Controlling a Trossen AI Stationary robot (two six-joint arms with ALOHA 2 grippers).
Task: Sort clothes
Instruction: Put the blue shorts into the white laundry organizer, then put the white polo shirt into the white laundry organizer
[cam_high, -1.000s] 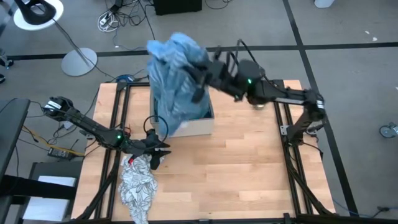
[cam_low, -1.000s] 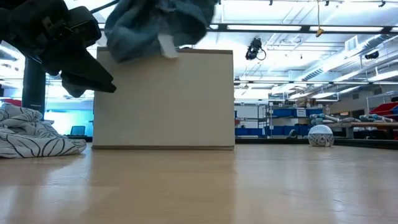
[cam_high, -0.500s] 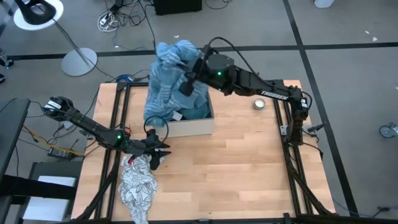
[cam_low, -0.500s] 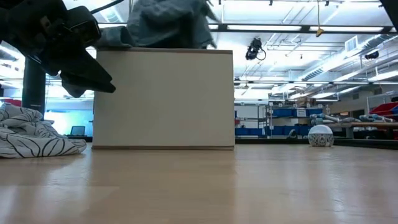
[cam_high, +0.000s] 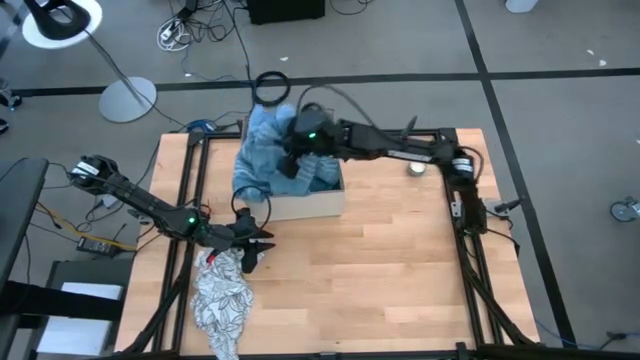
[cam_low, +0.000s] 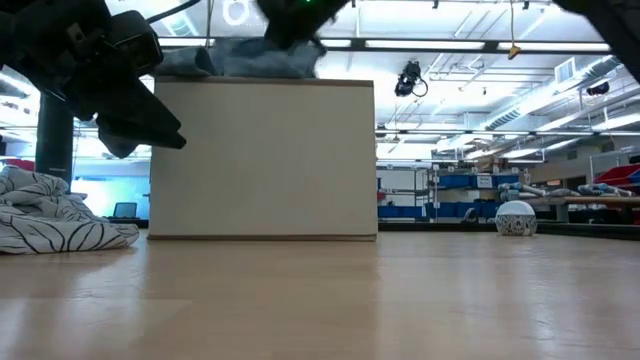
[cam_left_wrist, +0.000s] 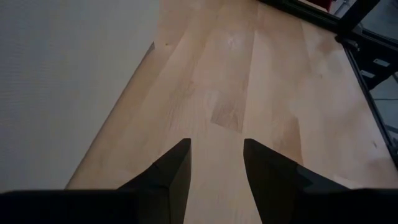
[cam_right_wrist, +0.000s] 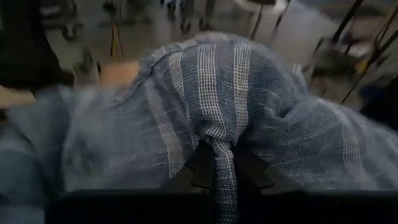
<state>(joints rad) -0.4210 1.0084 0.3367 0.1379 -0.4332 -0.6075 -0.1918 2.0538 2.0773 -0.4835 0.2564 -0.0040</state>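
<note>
One patterned white-grey garment (cam_high: 222, 300) lies crumpled at the table's near left edge; just beyond it the left gripper (cam_high: 252, 247) hovers over bare wood, fingers (cam_left_wrist: 174, 171) spread, holding nothing; farther back stands the cardboard box (cam_high: 310, 205), its wall blocking the low view of its contents; the right gripper (cam_high: 290, 160) above it pinches a blue-striped shirt (cam_right_wrist: 211, 106) heaped in the box; one small round object (cam_high: 417, 167) sits beside the right arm.
</note>
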